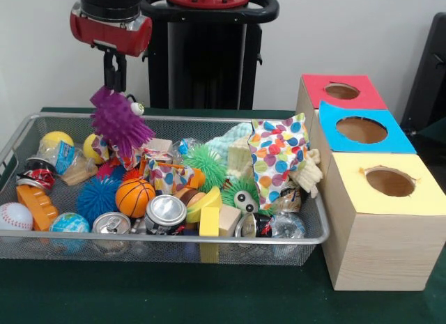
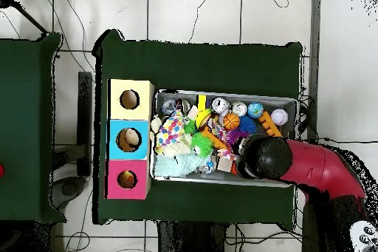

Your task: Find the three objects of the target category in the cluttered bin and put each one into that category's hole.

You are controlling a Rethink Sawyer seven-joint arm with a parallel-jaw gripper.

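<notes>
Claw point(image 1: 115, 86): I read it as closed on a purple spiky ball point(image 1: 120, 123), which hangs from its tips above the bin's left part. That is not a cloth.
Bin point(image 1: 209, 238): directly beneath the claw and stretching away to its right in the front view. It is packed with balls, cans, blocks and a dotted bag point(image 1: 277, 155).
Mint cloth point(image 1: 233, 137): lower than the claw and well to its right, lying against the far rim and partly under the bag.
Cream cloth point(image 1: 240, 158): just in front of the mint one, half buried among the spiky balls.
Third cloth point(image 1: 307, 174): farthest right of the claw, draped over the bin's right rim. Its exact colour is not clear to me.
Handling: I judge the cloths light, soft and limp. They should bunch and trail, and could drag neighbours out with them.
Grip point: I would pinch a raised fold on top of the cloth, clear of the bag.
Red hole point(image 1: 341, 91): well right of the claw and past the bin. It is the box farthest from the front camera, behind the blue and yellow ones.
Surface: a dark green table point(image 1: 209, 296), flat and bare around the bin and boxes.
Room: a pale wall behind, with the pedestal point(image 1: 205, 52) just right of the claw. The overhead view shows a tiled floor with cables.
</notes>
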